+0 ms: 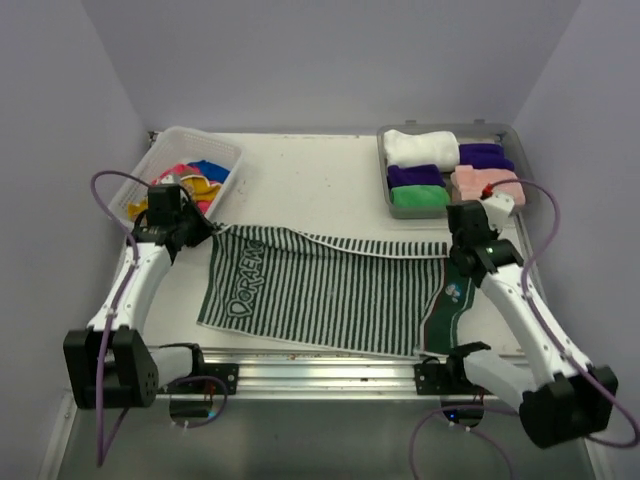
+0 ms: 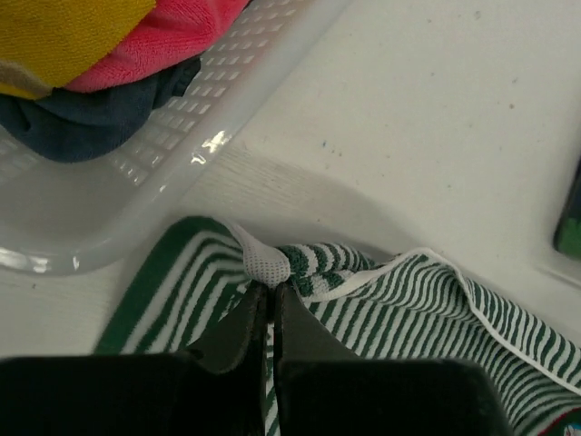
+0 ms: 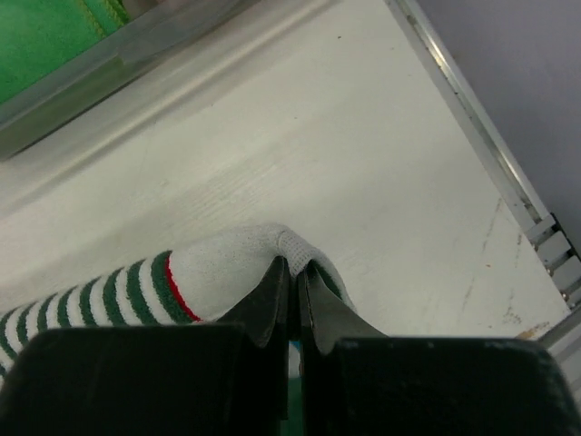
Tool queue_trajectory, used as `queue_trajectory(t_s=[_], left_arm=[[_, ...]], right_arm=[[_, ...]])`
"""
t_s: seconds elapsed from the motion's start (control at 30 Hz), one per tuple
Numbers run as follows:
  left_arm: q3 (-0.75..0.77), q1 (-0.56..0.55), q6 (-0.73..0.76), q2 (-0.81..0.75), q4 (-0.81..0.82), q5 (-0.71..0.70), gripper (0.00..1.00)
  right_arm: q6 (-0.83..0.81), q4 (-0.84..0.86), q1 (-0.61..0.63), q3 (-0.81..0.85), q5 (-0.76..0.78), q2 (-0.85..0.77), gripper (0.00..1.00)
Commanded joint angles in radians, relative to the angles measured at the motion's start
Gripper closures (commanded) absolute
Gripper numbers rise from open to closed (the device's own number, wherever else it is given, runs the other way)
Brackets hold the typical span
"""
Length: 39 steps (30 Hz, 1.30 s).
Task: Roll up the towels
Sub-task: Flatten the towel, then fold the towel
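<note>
A green-and-white striped towel (image 1: 320, 295) lies spread across the table's middle, lettering at its left end. My left gripper (image 1: 205, 232) is shut on its far left corner (image 2: 268, 263), lifted a little beside the basket. The towel's far right corner (image 3: 281, 250) is pinched in my right gripper (image 1: 455, 255), which is shut on the white hem. The far edge (image 2: 436, 272) between them sags slightly. Rolled towels, white (image 1: 420, 148), purple (image 1: 482, 155) and green (image 1: 420, 197) among them, sit in the grey tray (image 1: 385, 180). Loose coloured towels (image 1: 190, 185) fill the white basket (image 1: 230, 150).
The basket wall (image 2: 163, 173) stands just left of my left gripper. The grey tray's rim (image 3: 118, 64) lies just beyond my right gripper. A metal rail (image 1: 320, 375) runs along the near table edge, and the table's right edge (image 3: 481, 136) is close by.
</note>
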Motion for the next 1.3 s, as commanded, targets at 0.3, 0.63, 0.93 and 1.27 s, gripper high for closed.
queue_trajectory(t_s=[0.3,0.63,0.93,1.27], left_arm=[[0.226,-0.004,0.046,0.329,0.08,0.0,1.0],[0.294,-0.006,0.066,0.372,0.062,0.039,1.0],[0.283,-0.01,0.066,0.329,0.058,0.069,1.0],[0.165,-0.007,0.066,0.17,-0.086,-0.022,1.0]], right_arm=[[0.0,0.346,-0.094,0.159,-0.059,0.394,1.0],[-0.039,0.376,-0.218,0.249,-0.221,0.411,1.0],[-0.052,0.303,-0.231,0.279,-0.281,0.387,1.0],[0.007,0.085,-0.258,0.072,-0.313,0.176,1.0]])
